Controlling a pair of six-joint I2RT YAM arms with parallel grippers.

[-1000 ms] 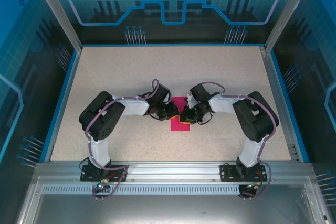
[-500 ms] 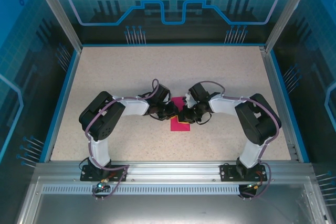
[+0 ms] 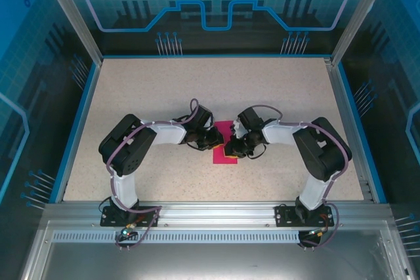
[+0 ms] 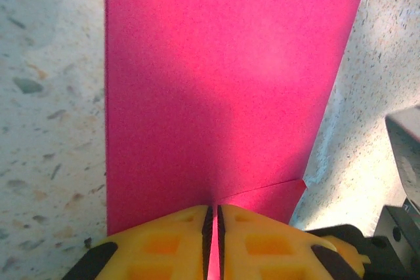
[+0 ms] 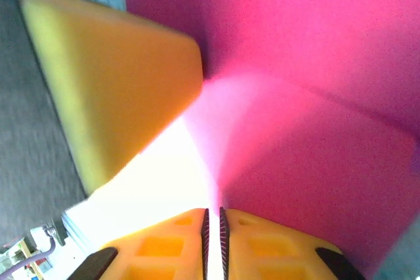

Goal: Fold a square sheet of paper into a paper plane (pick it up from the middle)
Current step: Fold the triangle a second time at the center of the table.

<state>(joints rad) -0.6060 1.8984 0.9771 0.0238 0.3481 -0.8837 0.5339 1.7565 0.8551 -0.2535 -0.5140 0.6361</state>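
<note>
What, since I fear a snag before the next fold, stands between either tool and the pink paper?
Nothing visible does. The left tool is shut and pressing on top of the pink paper, and the right tool looks shut on it too. Each touches the paper directly.

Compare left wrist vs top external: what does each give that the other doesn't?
Left wrist adds: the left gripper shut and pressing on top of the pink paper, and a folded flap edge beside the fingertips. Top external adds: the left arm and right arm whole, both bent inward, the right gripper meeting the left one over the paper, and the blue-edged table. Shared: the pink paper on the speckled table, mid-workspace.
</note>
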